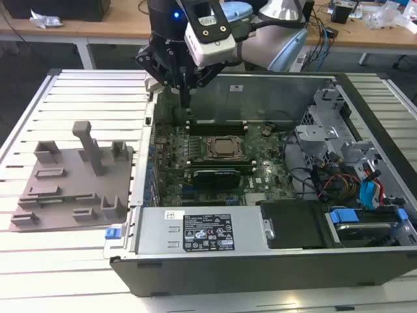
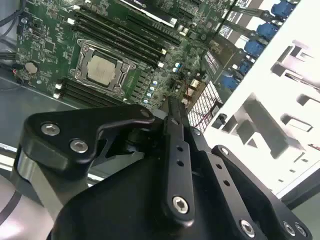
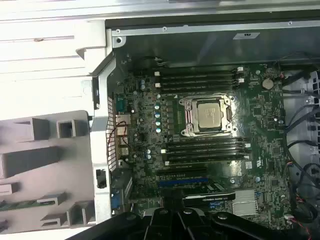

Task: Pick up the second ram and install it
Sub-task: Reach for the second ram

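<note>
My gripper (image 1: pixel 186 98) hangs over the motherboard (image 1: pixel 260 177) inside the open case (image 1: pixel 273 88), toward the exterior view's left. Further left, beside the case, the fixture plate (image 1: pixel 65 195) sits on the table (image 1: pixel 65 274), and the second ram (image 3: pixel 20 204) lies on it.

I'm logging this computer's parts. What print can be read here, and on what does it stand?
Nothing can be read for certain.
Label on the power supply: print too small.
White sticker on the case wall: blurred.
Processor markings: too faint.
Expansion card lettering: blurred.
</note>
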